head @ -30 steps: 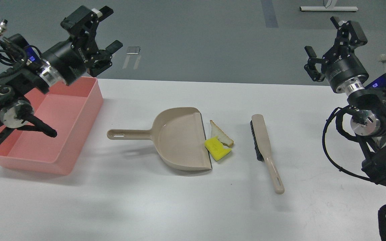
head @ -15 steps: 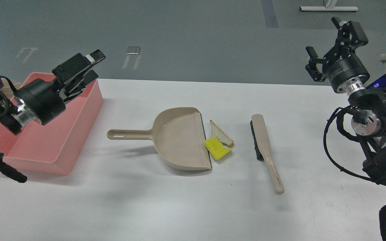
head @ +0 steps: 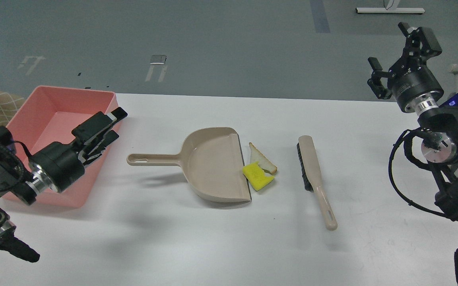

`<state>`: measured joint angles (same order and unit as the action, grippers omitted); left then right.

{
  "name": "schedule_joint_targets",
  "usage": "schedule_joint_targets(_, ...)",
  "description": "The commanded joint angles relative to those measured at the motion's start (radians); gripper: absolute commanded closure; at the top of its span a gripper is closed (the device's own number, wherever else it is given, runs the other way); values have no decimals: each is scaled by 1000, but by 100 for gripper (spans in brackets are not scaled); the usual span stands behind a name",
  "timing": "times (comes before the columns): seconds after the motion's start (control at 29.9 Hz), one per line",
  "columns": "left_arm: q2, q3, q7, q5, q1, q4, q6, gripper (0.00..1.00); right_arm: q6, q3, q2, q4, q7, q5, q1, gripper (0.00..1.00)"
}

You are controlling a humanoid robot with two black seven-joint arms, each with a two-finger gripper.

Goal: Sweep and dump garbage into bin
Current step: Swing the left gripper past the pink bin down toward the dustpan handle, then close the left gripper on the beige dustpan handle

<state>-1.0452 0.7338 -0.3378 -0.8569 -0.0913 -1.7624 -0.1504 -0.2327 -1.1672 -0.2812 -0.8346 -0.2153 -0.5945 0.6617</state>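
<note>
Well apart — garbage (head: 260,171) beside dustpan (head: 213,165); left claw (head: 111,127) spread, right claw (head: 398,55) spread.

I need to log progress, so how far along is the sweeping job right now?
Nothing is done yet: the bread slice and yellow chunk lie on the table at the dustpan lip, and the pink bin looks empty. In hand: nothing; the left gripper points toward the dustpan handle. Left: grasp dustpan and brush, sweep, dump.
</note>
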Motion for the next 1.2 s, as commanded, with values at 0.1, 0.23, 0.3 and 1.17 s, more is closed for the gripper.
schedule_joint_targets(0.1, 100, -2, -12, 4, 48, 4, 0, 2, 0, 0, -1, 0, 1, -1, -5, 0)
schedule_joint_targets(0.23, 143, -2, -9, 4, 68, 12, -11, 2, 0, 0, -1, 0, 1, -1, -5, 0)
schedule_joint_targets(0.3, 184, -5, -9, -1, 71, 32, -41, 2, 0, 0, -1, 2, -1, -1, -5, 0)
schedule_joint_targets(1.17, 341, 1, -18, -1, 147, 116, -97, 2, 0, 0, -9, 2, 1, -1, -13, 0)
